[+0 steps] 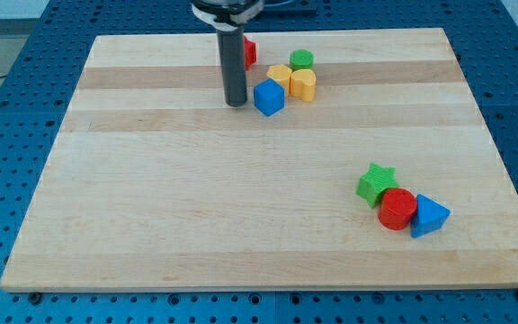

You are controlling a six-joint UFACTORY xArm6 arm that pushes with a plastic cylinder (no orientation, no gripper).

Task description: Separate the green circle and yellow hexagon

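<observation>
The green circle (301,60) sits near the view's top, touching the yellow hexagon (303,84) at its lower left. A second yellow block (279,75) lies to the hexagon's right, and a blue cube (269,97) sits below the hexagon. My tip (235,102) rests on the board just left of the blue cube, some way left of the green circle and yellow hexagon. A red block (249,52) is partly hidden behind the rod.
A green star (377,183), a red cylinder (397,209) and a blue triangle-like block (428,216) cluster at the view's lower right. The wooden board (151,225) lies on a blue perforated table.
</observation>
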